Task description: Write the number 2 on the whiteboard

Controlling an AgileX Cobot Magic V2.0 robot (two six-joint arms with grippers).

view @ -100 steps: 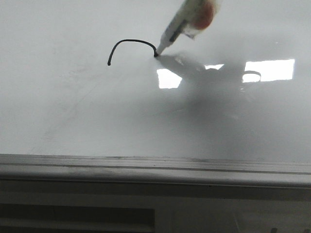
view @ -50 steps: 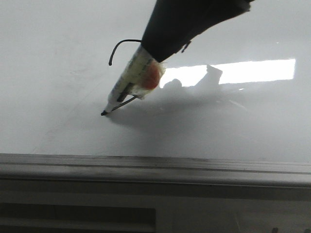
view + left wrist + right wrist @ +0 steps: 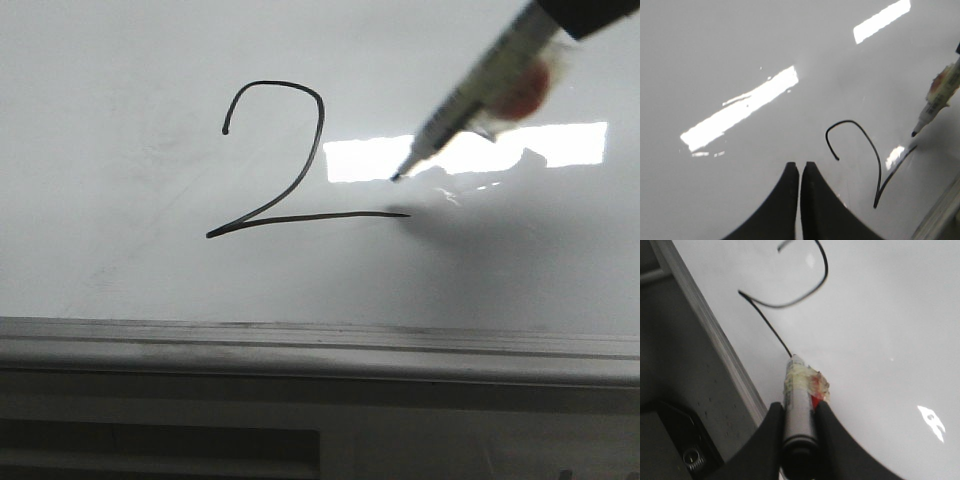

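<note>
The number 2 [image 3: 320, 216] stands in thin black line on the whiteboard [image 3: 120, 270], with a curved top and a long flat base. My right gripper [image 3: 799, 410] is shut on a taped marker [image 3: 470, 95]. The marker's tip hangs just above the right end of the base stroke, slightly off the board. The digit also shows in the left wrist view [image 3: 879, 165] and the right wrist view [image 3: 822, 275]. My left gripper [image 3: 800, 167] is shut and empty, hovering over the board beside the digit's top curl.
A grey metal rail [image 3: 300, 345] runs along the board's near edge, with a darker ledge below it. A bright rectangular light reflection [image 3: 560, 145] lies on the board behind the marker.
Earlier only the top curve was drawn. The marker then ran down to the lower left, drew the base stroke rightward, and now sits lifted at the stroke's right end.
</note>
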